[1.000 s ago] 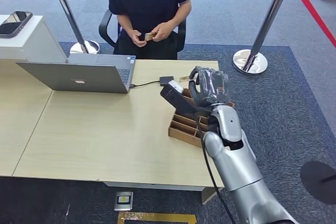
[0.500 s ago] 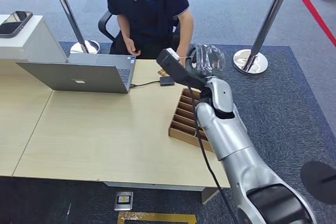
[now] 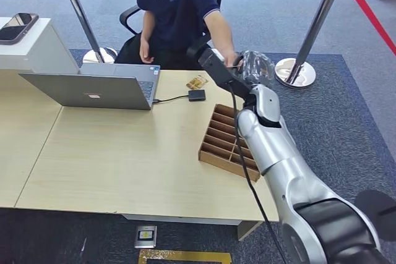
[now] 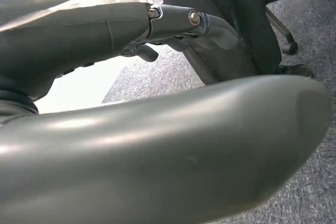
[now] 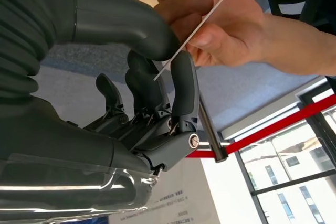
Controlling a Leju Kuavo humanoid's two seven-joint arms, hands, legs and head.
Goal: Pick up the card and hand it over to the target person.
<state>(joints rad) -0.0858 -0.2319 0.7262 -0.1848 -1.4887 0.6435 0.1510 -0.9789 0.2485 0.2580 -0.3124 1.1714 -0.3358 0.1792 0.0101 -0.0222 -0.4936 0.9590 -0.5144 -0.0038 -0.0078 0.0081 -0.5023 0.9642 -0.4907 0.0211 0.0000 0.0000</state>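
Note:
My right hand [image 3: 252, 67] is raised past the table's far edge, toward the seated person [image 3: 177, 4]. In the right wrist view a thin white card [image 5: 191, 36] shows edge-on, pinched between my thumb [image 5: 118, 22] and a dark finger [image 5: 184, 90] of the right hand [image 5: 158, 103]. The person's hand [image 5: 213, 24] grips the card's other end, so both hold it. From the head view that same person's hand [image 3: 229, 60] reaches in to my fingers. My left hand [image 4: 170, 19] hangs low beside a chair, fingers stretched out, holding nothing.
A wooden divided tray [image 3: 226, 143] sits on the table [image 3: 117, 153] under my right arm. A laptop [image 3: 93, 88], a small black device [image 3: 197, 95] and a few cards [image 3: 197, 82] lie at the far edge. A stanchion base [image 3: 294, 72] stands at the right.
My right arm has lifted from over the tray and stretched forward to the person. The person has leaned over and taken hold of the card's free end.

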